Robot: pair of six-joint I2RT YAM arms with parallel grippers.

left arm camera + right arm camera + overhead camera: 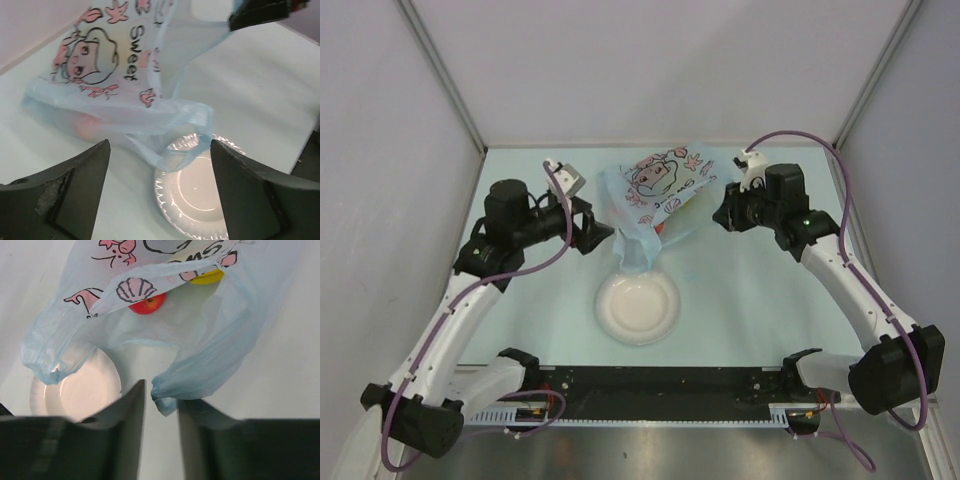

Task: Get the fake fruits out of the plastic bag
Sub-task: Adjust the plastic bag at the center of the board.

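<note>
The plastic bag [655, 190] lies crumpled on the table beyond the white plate, its cartoon print facing up. In the right wrist view a red apple [147, 304] and a yellow banana [207, 276] show at the mouth of the plastic bag [200, 340]. An orange-red fruit [87, 125] glows through the side of the plastic bag [115, 75]. My left gripper [603, 235] [160, 150] stands wide open, with a loose handle drooping ahead of it. My right gripper [723, 215] [161, 395] is slightly open; the other handle's tip lies loose between its fingers, against the right one.
A white round plate [638, 308] [200, 200] [75, 395] sits just in front of the bag, with one handle draped over its far rim. Grey walls close in the pale table [770, 300] on three sides.
</note>
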